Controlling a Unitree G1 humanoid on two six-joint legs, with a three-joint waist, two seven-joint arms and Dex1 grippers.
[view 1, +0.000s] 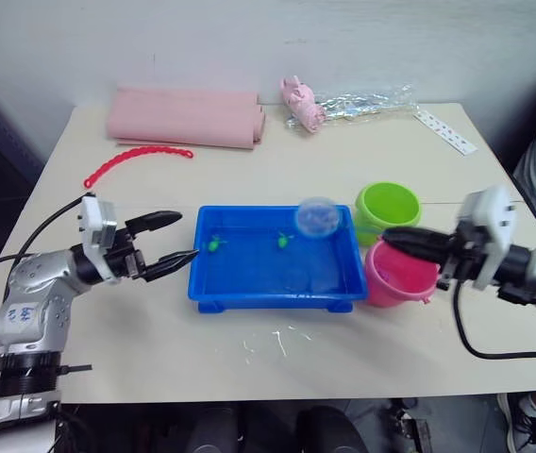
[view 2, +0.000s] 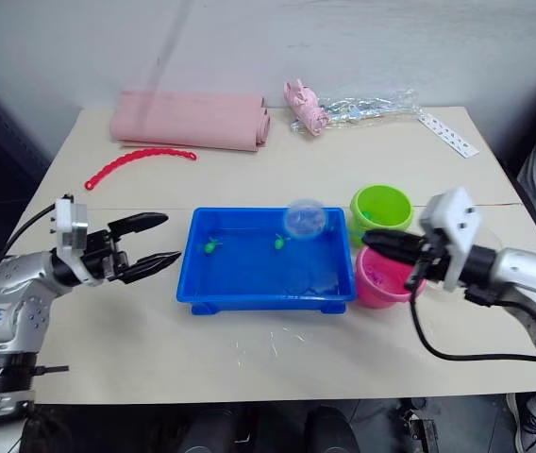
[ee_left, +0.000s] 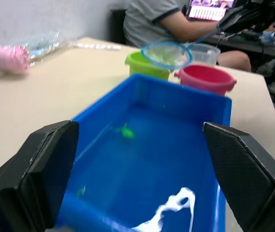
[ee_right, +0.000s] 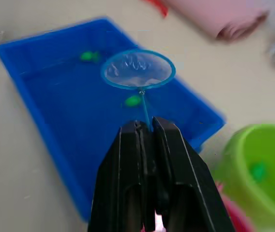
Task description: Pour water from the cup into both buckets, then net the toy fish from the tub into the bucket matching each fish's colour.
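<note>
right gripper (ee_right: 147,126) pinching net (ee_right: 138,69) handle | hovering over tub (view 1: 213,283) right end | nearer fish (view 1: 284,240) lying leftward | left gripper (view 1: 175,238) spread, idling

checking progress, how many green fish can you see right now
3: two in the tub, one near its left end and one mid-back; one already in the green bucket. Others may be hidden.

Left gripper (ee_left: 137,159) spread wide beside the blue tub (ee_left: 103,108)

Two green fish (ee_left: 126,131) lie inside; beyond the far rim stand the lime bucket (ee_left: 142,65), pink bucket (ee_left: 206,79) and a round net (ee_left: 166,54).
</note>
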